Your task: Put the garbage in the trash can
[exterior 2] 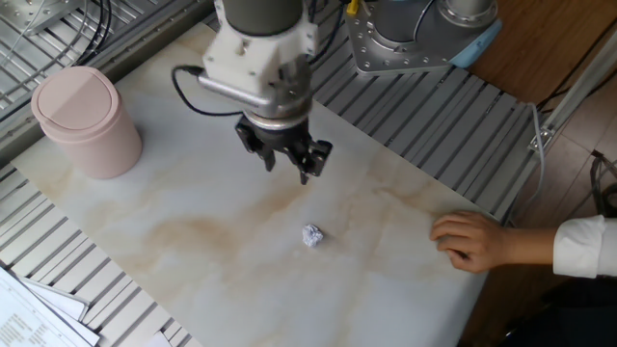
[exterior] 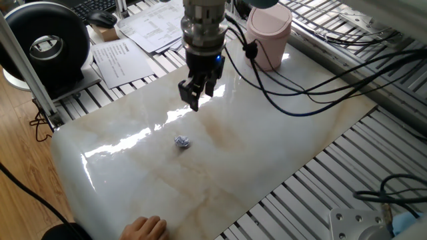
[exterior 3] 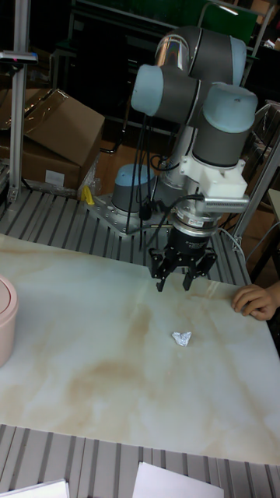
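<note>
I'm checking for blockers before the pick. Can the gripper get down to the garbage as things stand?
Probably yes. The garbage lies alone on bare marble, with the open gripper above and short of it; the person's hand rests apart at the edge.

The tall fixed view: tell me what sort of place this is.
Most likely a robotics lab or workshop. An industrial arm with its gripper stands at a marble-look table edged with aluminium rails, and cardboard boxes are piled behind.
</note>
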You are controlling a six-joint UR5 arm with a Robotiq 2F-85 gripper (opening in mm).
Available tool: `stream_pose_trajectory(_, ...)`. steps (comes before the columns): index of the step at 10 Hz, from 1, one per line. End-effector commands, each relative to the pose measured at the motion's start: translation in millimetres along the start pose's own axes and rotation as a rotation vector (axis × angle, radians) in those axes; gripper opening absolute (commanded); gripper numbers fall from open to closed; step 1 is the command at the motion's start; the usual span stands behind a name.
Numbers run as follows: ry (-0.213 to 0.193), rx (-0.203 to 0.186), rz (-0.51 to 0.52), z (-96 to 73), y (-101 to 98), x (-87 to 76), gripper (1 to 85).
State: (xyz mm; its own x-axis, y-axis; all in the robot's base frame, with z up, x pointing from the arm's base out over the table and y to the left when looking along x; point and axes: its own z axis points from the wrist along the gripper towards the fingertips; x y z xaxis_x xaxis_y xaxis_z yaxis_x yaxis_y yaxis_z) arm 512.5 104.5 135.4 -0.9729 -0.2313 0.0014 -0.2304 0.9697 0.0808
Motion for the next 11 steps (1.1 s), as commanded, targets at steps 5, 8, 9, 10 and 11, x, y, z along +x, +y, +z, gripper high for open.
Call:
stream_pose_trajectory(5, -0.002, 0.033, 0.041, 45.0, 26.8, -18.5, 59.3)
stream_pose_trajectory(8, -0.043, 0.013, 0.064, 77.6, 39.5, -43.5, 60.3)
stream_pose_trajectory(9, -0.047, 0.024, 0.078, 88.2, 40.7, -46.7, 60.0)
stream_pose_trajectory(10, -0.050, 0.014, 0.061, 79.0, 40.5, -41.6, 58.7)
stream_pose_trajectory(11, -0.051, -0.006, 0.057, 79.0, 45.7, -42.1, 58.7)
